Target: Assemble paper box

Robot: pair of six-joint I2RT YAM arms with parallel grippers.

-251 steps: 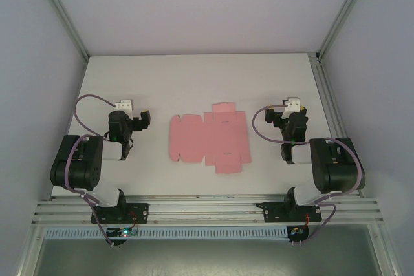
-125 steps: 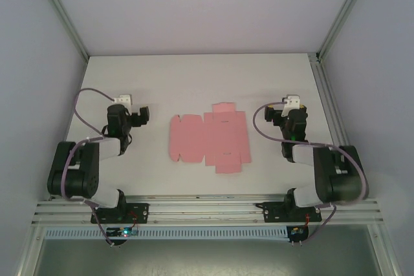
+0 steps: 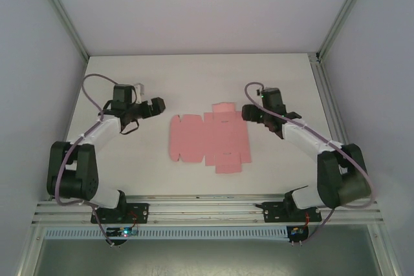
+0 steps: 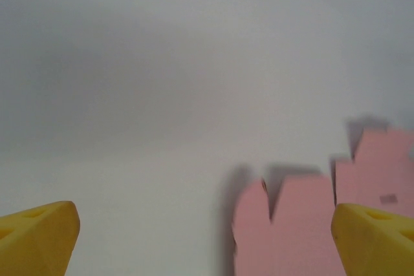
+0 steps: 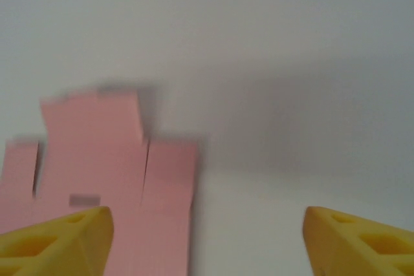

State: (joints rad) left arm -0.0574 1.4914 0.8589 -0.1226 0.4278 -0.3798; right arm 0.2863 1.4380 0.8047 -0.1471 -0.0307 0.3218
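A flat sheet of thin pink card, die-cut into the outline of an unfolded paper box, is pictured lying spread out at the middle of a white table. The sheet is seen as a broad central panel crossed by faint creases. One squarish flap juts from its far edge and another from its near edge. A notched pair of rounded flaps forms its left end. A small slot is picked out in the left wrist view and again in the right wrist view.

The left gripper is shown just off the sheet's left end, its yellow jaws spread wide with nothing between them. The right gripper is held at the sheet's far right corner, jaws likewise wide apart and empty.
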